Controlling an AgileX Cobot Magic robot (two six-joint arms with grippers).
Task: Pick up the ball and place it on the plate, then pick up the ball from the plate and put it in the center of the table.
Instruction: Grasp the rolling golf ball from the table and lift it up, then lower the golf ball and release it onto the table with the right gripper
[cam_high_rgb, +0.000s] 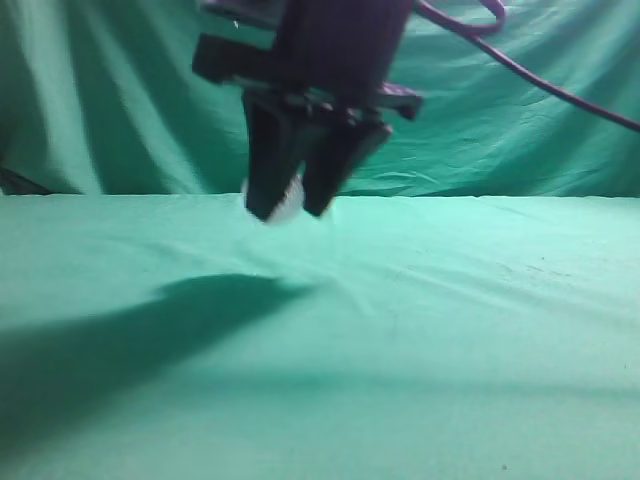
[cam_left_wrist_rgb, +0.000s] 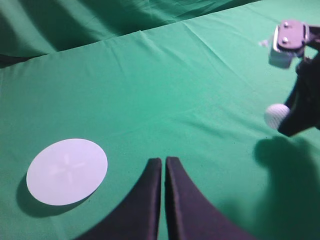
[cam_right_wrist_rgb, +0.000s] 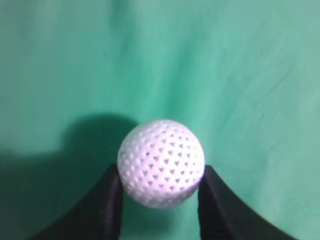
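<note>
My right gripper is shut on the white dimpled ball and holds it above the green table. In the exterior view this gripper hangs at upper centre, the ball showing between its dark fingers, clear of the cloth. The left wrist view shows the ball in that gripper at the right edge. The white round plate lies flat at lower left there. My left gripper is shut and empty, to the right of the plate.
A draped green backdrop curtain hangs behind the table's far edge. A dark cable runs from the right arm toward the upper right. The arm's shadow falls on the cloth at left.
</note>
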